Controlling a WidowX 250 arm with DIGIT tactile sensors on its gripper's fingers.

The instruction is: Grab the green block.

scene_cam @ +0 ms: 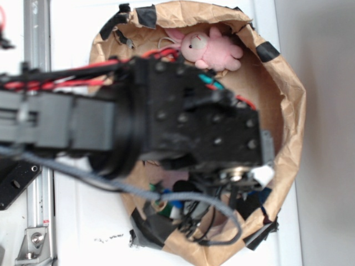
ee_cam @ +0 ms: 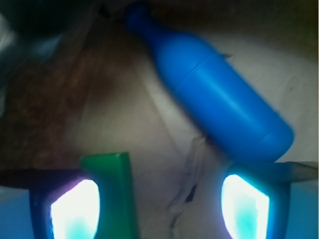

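while the arm (scene_cam: 111,122) hangs low over the paper bowl (scene_cam: 288,111), the wrist view shows the gripper (ee_cam: 159,204) spread wide, nothing between its fingers (ee_cam: 75,209). the green block (ee_cam: 114,189) sits right against the left finger's inner side, only its end showing. it looks flat, stiff and light, probably smooth, so a pinch across its narrow width should hold best. the blue cylinder (ee_cam: 219,99) lies diagonally just beyond the right finger and could get nudged. up top a pink bunny (scene_cam: 208,50) rests inside the bowl near its far rim.
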